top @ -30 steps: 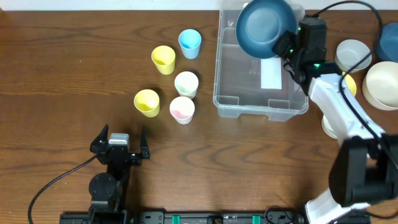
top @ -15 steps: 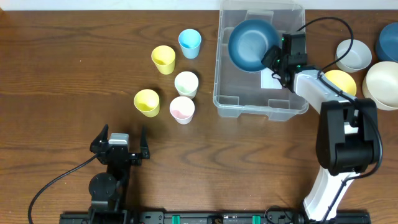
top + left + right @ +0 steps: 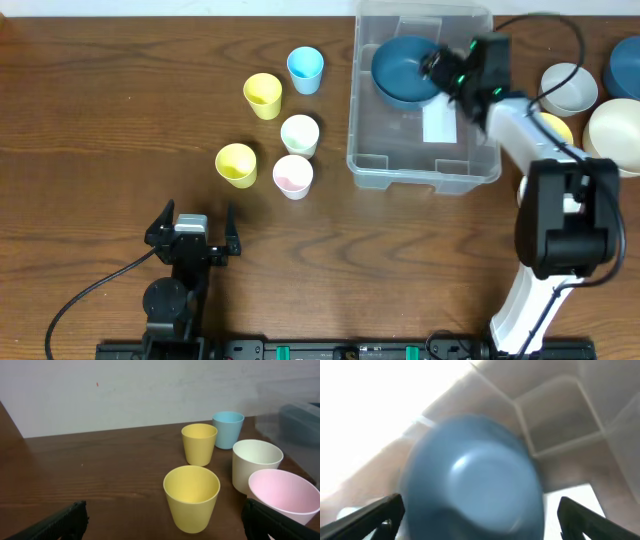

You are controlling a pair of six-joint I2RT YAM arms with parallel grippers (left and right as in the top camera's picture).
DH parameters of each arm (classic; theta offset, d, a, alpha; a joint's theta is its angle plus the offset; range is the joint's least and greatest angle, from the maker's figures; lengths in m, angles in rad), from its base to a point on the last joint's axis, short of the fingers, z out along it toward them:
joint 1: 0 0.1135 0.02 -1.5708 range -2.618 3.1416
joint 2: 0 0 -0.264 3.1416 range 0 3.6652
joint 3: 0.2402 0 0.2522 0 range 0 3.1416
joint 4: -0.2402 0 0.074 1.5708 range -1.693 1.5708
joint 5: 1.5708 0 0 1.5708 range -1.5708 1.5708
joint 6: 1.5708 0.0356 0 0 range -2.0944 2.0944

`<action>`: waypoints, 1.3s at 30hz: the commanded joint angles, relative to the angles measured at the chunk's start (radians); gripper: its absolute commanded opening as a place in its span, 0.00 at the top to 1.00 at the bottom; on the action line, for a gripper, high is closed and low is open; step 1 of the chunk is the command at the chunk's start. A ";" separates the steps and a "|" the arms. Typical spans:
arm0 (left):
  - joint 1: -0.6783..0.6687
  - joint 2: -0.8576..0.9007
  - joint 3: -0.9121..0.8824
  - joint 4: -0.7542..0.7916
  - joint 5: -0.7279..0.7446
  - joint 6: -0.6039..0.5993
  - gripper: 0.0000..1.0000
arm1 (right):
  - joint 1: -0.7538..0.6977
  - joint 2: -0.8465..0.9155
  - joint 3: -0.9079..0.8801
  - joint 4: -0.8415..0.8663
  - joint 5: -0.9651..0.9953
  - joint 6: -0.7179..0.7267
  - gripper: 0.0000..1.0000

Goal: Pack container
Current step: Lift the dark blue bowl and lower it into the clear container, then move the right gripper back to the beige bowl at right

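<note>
The clear container [image 3: 410,160] stands at the back right of the table, with a white label [image 3: 438,122] on its base. A dark blue bowl [image 3: 403,70] lies inside its far left part. My right gripper [image 3: 445,68] hangs over the container just right of that bowl. In the right wrist view the blurred blue bowl [image 3: 475,480] fills the space ahead of the right gripper [image 3: 480,517], whose jaws stand wide apart and open. My left gripper [image 3: 190,222] rests near the front left, open and holding nothing.
Left of the container stand several small cups: yellow [image 3: 263,95], blue [image 3: 305,68], white [image 3: 299,133], pink [image 3: 292,175] and another yellow [image 3: 236,164]. That nearest yellow cup [image 3: 191,496] is just ahead of the left gripper. Bowls sit right of the container: white [image 3: 567,88], yellow [image 3: 548,130], cream [image 3: 615,135].
The right gripper carried the blue bowl down into the container and opened, letting it go. The bowl now lies in the container. The left arm has not moved.
</note>
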 commanded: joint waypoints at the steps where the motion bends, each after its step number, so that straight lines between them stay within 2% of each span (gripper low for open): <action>1: 0.005 -0.004 -0.019 -0.036 -0.012 0.010 0.02 | -0.099 -0.161 0.189 -0.145 -0.044 -0.037 0.01; 7: 0.005 -0.004 -0.019 -0.036 -0.012 0.010 0.02 | -0.312 -0.329 0.414 -0.584 0.021 -0.094 0.01; 11: 0.005 -0.004 -0.019 -0.036 -0.012 0.010 0.02 | -0.462 -0.416 0.421 -0.826 0.076 -0.137 0.01; 13: 0.005 -0.004 -0.019 -0.036 -0.012 0.010 0.02 | -0.537 -0.422 0.417 -0.986 0.205 -0.129 0.01; 16: 0.005 -0.004 -0.019 -0.036 -0.012 0.010 0.02 | -0.618 -0.412 0.348 -1.087 0.352 -0.072 0.01; 18: 0.005 -0.004 -0.019 -0.036 -0.012 0.010 0.02 | -0.667 -0.409 0.253 -1.048 0.360 -0.092 0.01; 24: 0.005 -0.004 -0.019 -0.036 -0.012 0.010 0.02 | -0.782 -0.351 -0.007 -0.754 0.179 -0.131 0.01; 29: 0.005 -0.004 -0.019 -0.036 -0.012 0.010 0.02 | -0.833 -0.226 -0.014 -0.676 0.158 -0.131 0.01; 39: 0.005 -0.004 -0.019 -0.036 -0.012 0.010 0.02 | -0.836 -0.003 -0.014 -0.521 0.112 -0.131 0.01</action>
